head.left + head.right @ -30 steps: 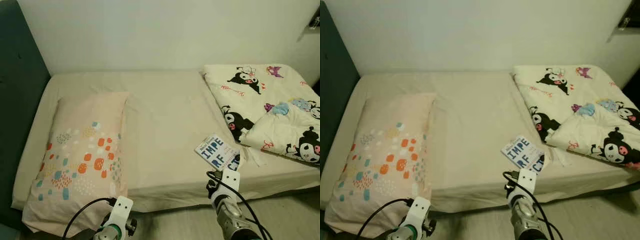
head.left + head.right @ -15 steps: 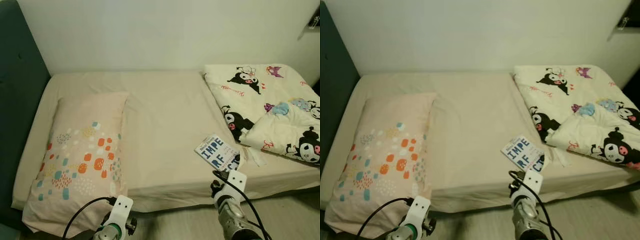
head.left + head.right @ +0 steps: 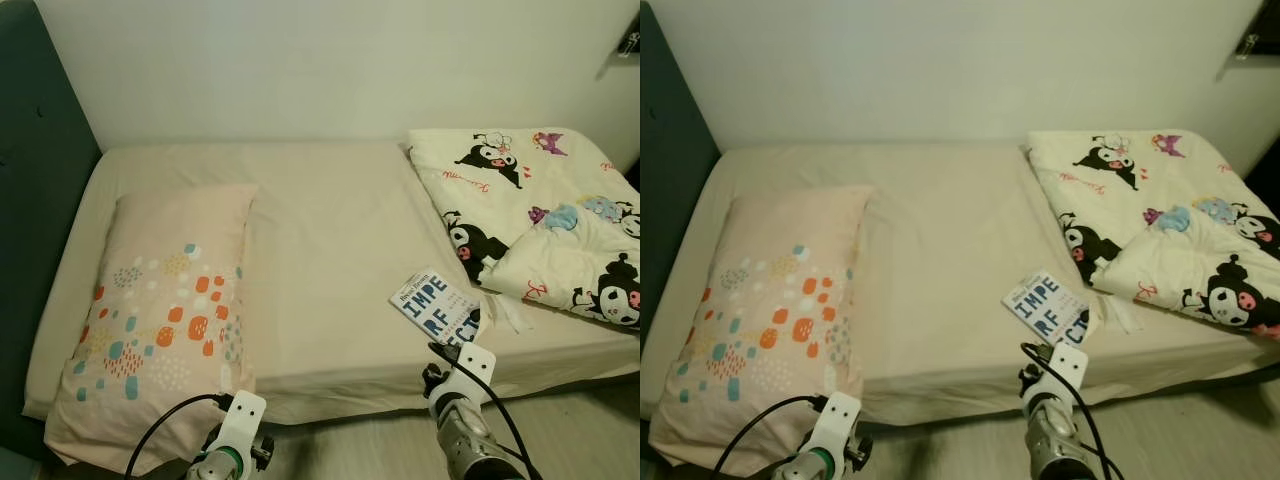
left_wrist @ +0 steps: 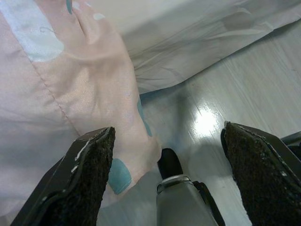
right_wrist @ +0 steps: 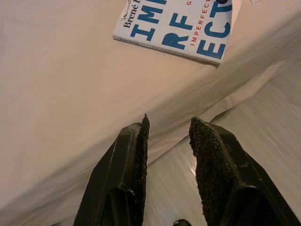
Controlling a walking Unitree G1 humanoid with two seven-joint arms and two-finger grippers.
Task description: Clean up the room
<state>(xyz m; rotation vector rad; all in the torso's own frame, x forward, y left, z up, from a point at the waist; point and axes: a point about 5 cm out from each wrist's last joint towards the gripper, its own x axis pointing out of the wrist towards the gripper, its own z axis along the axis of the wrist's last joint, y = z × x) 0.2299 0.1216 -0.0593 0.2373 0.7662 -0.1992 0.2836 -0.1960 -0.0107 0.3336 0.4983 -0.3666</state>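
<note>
Black right gripper [image 5: 167, 141] fingers slightly apart, empty, at bed [image 3: 330, 250] edge just below book [image 5: 181, 26]. Left gripper [image 4: 164, 179] fingers wide apart, over floor [image 4: 244, 80] beside pillow [image 3: 165, 300] hanging off bed.

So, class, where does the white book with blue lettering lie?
The white book with blue lettering lies near the bed's front edge, right side, beside the cartoon-print quilt, just beyond the right gripper.

Two silver arms with white blocks at the wrists and black cables looping off them. Left gripper [image 4: 167, 141]: two long black fingers [image 4: 89, 174], rough like sandpaper. Right gripper [image 5: 168, 129]: same rough black fingers [image 5: 209, 155].
</note>
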